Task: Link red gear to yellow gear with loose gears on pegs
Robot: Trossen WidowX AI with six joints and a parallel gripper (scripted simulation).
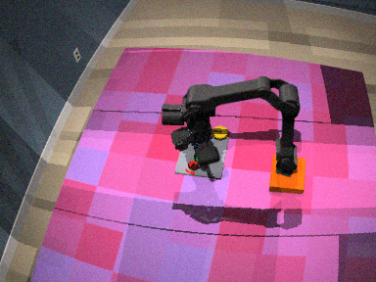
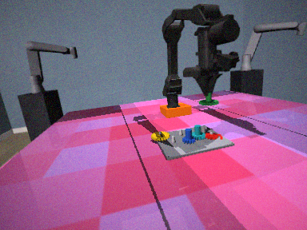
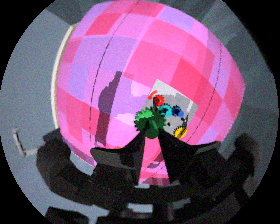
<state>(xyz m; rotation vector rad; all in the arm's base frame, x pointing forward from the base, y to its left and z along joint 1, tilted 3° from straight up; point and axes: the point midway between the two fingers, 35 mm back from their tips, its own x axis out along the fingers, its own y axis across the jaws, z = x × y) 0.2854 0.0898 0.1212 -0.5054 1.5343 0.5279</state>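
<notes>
My gripper [image 2: 209, 93] [image 3: 151, 130] is shut on the stem of a green gear [image 2: 209, 102] [image 3: 144, 119] and holds it in the air; the arm mostly hides both in the top view. The grey board [image 1: 220, 165] [image 2: 205, 148] [image 3: 171, 90] bears the red gear [image 1: 193, 166] [image 2: 213, 136] [image 3: 155, 100] and, at one corner, the yellow gear [image 1: 219, 133] [image 2: 160, 136] [image 3: 180, 132]. A cyan gear [image 2: 197, 130] [image 3: 165, 110] stands beside the red one, and a blue gear [image 2: 189, 134] [image 3: 177, 111] beside the cyan one. Their meshing is too small to tell. A bare peg [image 2: 173, 139] stands near the yellow gear.
The arm's base stands on an orange block [image 1: 295, 183] [image 2: 176, 111]. A red arrow [image 1: 189, 171] [image 3: 152, 93] curves beside the red gear. Two pale arms on dark pedestals [image 2: 41, 112] [image 2: 247, 83] stand beyond the table. Shadows fall across the table and board.
</notes>
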